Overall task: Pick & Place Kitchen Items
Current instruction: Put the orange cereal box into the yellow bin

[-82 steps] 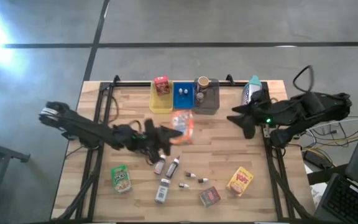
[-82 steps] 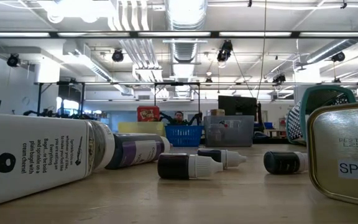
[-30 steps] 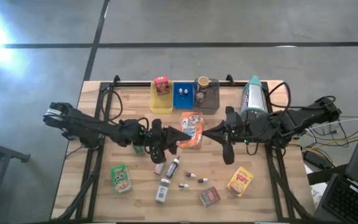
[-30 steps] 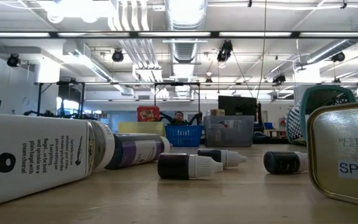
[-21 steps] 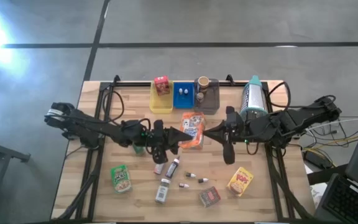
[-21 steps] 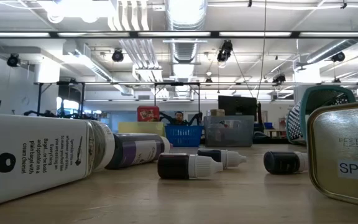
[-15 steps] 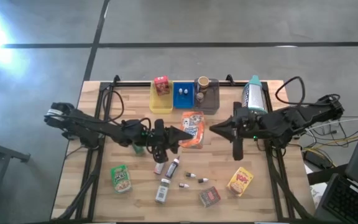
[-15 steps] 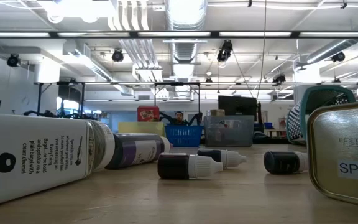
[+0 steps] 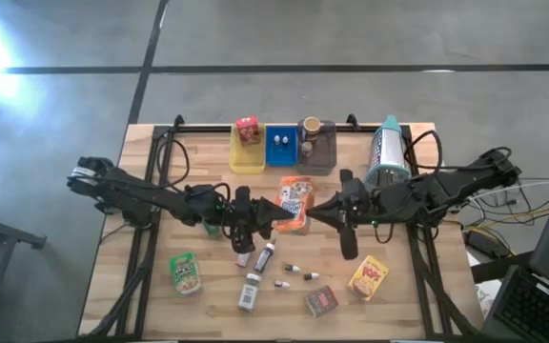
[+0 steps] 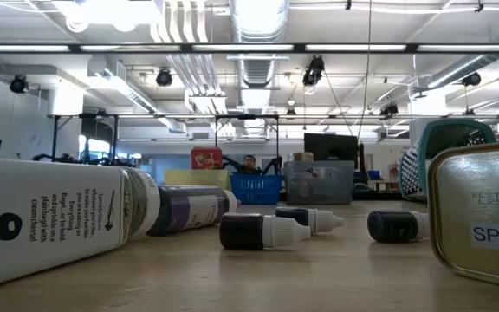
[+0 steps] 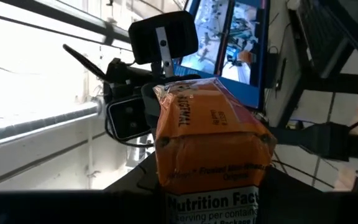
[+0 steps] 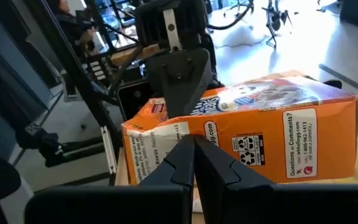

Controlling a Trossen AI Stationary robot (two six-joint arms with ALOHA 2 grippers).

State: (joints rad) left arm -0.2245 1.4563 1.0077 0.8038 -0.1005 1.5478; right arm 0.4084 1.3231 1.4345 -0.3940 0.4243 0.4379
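An orange snack box [image 9: 294,202] hangs over the middle of the table, with my left gripper [image 9: 270,217] shut on it, reaching in from the table's left. My right gripper [image 9: 313,213] comes from the right, shut, with its tip [image 12: 195,144] right at the box's long side [image 12: 260,137]. Whether it touches the box, I cannot tell. The left wrist view shows the box [image 11: 210,143] standing up before the camera and hiding that gripper's fingertips. Neither gripper shows in the low view. My left gripper pinches the orange box by its end toward the table's left. One finger [image 12: 180,74] lies on the box's broad face, and the other is hidden behind the box. The fingers come from the table's left, slanting a little upward. The box is lifted clear of the table.
At the far edge stand a yellow tray [image 9: 247,157] with a red box [image 9: 248,130], a blue tray [image 9: 280,148] and a grey tray [image 9: 319,152] with a brown cup [image 9: 311,126]. Nearer lie a green pouch [image 9: 186,272], dark bottles [image 9: 266,255], vials [image 9: 294,271], a red box [image 9: 321,300] and a yellow pouch [image 9: 369,277].
My right gripper, open at first, shut and moved in from the table's right to the orange box's side. My left gripper kept the box in the air at the same spot.
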